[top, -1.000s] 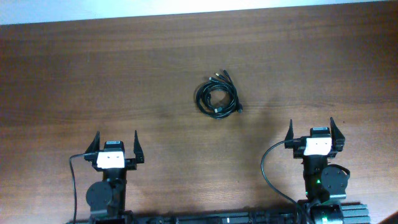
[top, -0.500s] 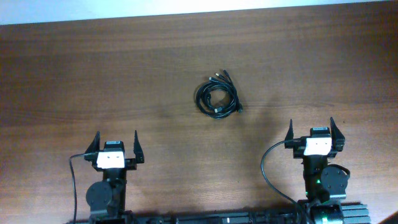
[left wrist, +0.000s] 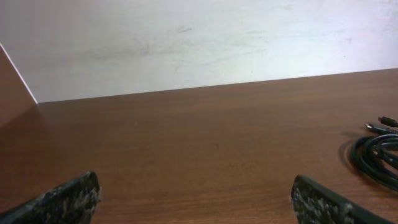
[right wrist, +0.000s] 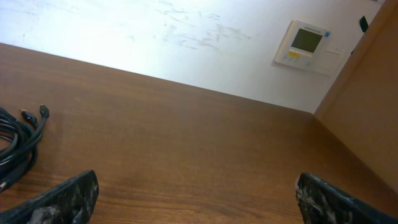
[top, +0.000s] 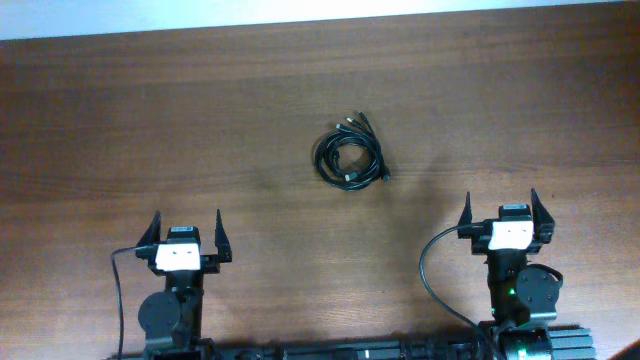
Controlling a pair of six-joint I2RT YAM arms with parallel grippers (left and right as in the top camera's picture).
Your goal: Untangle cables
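1. Nothing has moved over the last second: the cables (top: 350, 160) stay coiled mid-counter (top: 150, 120).
2. Left gripper (top: 186, 236) and right gripper (top: 500, 210) remain parked, fingers apart, well away; untangling hasn't started.

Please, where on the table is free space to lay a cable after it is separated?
The table is bare left of the cable bundle, and right of it toward the far right edge. The strip between the left hand and the right hand is also free. Only the middle, around the bundle, is occupied.
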